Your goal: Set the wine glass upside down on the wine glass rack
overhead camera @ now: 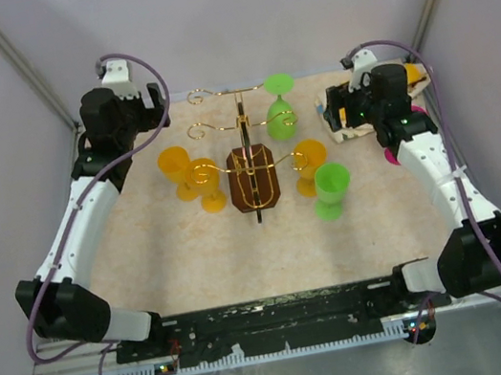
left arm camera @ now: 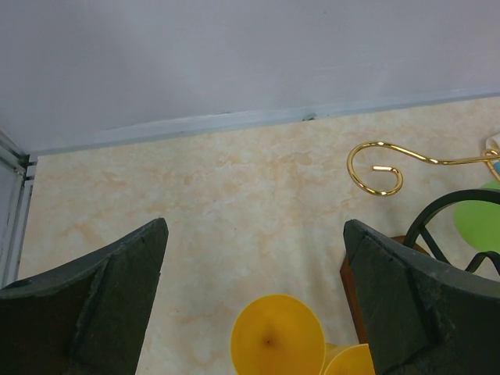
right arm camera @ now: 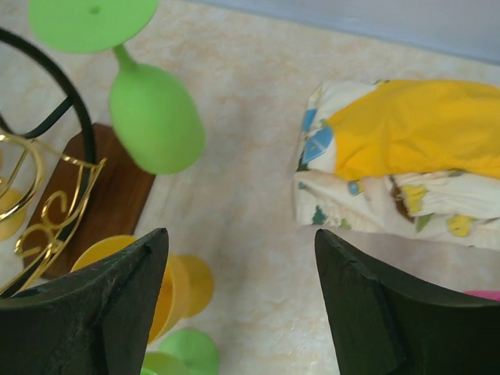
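1. Right wrist view: wine glass rack (right arm camera: 109, 203) cut by the left edge, folded cloth (right arm camera: 406, 133) by the right.
2. Pink object (right arm camera: 484, 295): only a sliver shows.
3. Left wrist view: yellow glass (left arm camera: 277, 344) cut off below.

White arm links (overhead camera: 73, 228), black joints (overhead camera: 73, 311), purple cables (overhead camera: 125, 56), dark wedge-shaped end effector fingers (left arm camera: 101, 312)

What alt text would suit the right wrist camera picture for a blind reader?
A green wine glass, foot uppermost, hangs beside the gold wire rack with its brown wooden base; a folded yellow cloth lies to the right. Two dark open jaws frame the bottom.
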